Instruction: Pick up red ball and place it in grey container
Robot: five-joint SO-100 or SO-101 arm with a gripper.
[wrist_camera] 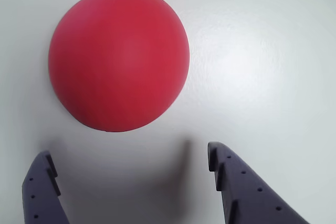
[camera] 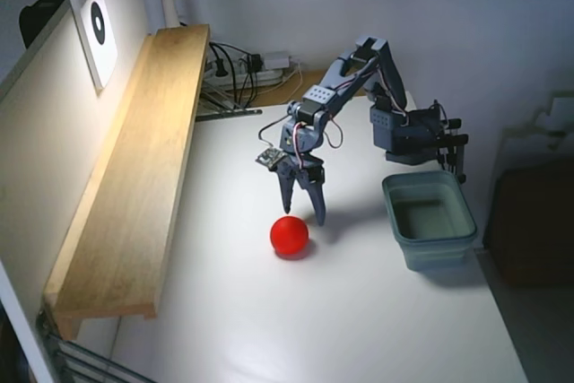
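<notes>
While the arm bends down over the white table, the scene breaks down view by view.

Fixed view, gripper: the gripper (camera: 305, 211) points down at the table (camera: 359, 329), its two dark fingers spread apart with nothing between them.

Fixed view, red ball: the red ball (camera: 290, 235) rests on the table just below and slightly left of the fingertips; whether a tip touches it cannot be told from here.

Fixed view, grey container: the grey container (camera: 430, 220) sits upright on the table to the right of the gripper, well apart from it, near the table's right edge and just in front of the arm's base (camera: 408, 132).

Fixed view, surroundings: a long wooden shelf (camera: 134, 177) runs along the wall to the gripper's left; cables and a power strip (camera: 251, 69) lie behind the arm at the back of the table.

Wrist view, gripper: both fingertips of the gripper (wrist_camera: 128, 166) rise from the bottom edge, set wide apart, gripping nothing, bare white surface between them.

Wrist view, red ball: the ball (wrist_camera: 118, 57) fills the upper left, lying ahead of the fingertips and offset toward the left finger (wrist_camera: 42, 187); a gap of table shows between it and both tips.

Wrist view, right finger: the right finger (wrist_camera: 236, 182) stands clear of the ball.
</notes>
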